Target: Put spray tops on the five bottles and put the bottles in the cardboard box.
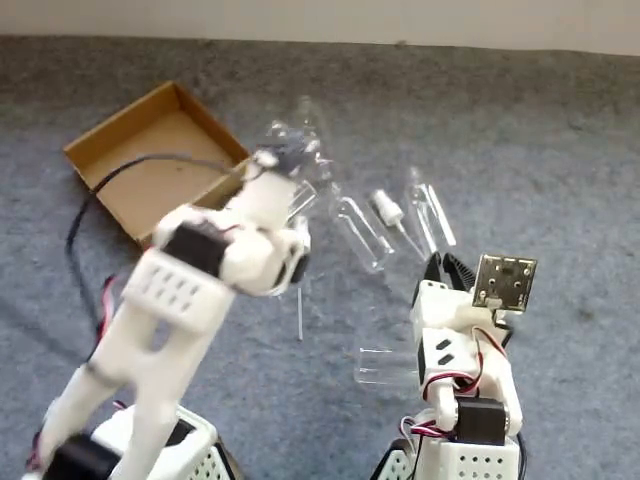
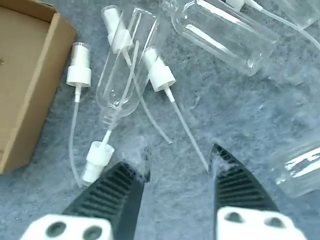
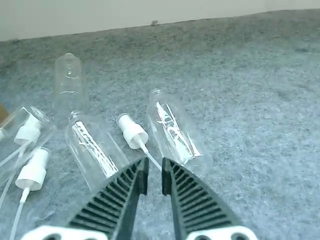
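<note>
1. Partly open, low over the grey worktop point(image 2: 240, 110), gripping nothing: left pincer point(image 2: 179, 155).
2. Almost pressed together, nothing between: right pincer point(image 3: 154, 167).
3. Just ahead of the left pincer: a clear bottle point(image 2: 125, 70) lying flat among loose spray tops point(image 2: 160, 75), beside the cardboard box point(image 2: 25, 75).
4. Near the right pincer: two more bottles point(image 3: 175, 130) on their sides, one spray top point(image 3: 131, 131) between them.

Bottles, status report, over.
Left gripper open, empty, above loose spray tops. Right gripper nearly closed, empty. Bottles lying on carpet, no top seated, outside cardboard box. Cable crosses box.
</note>
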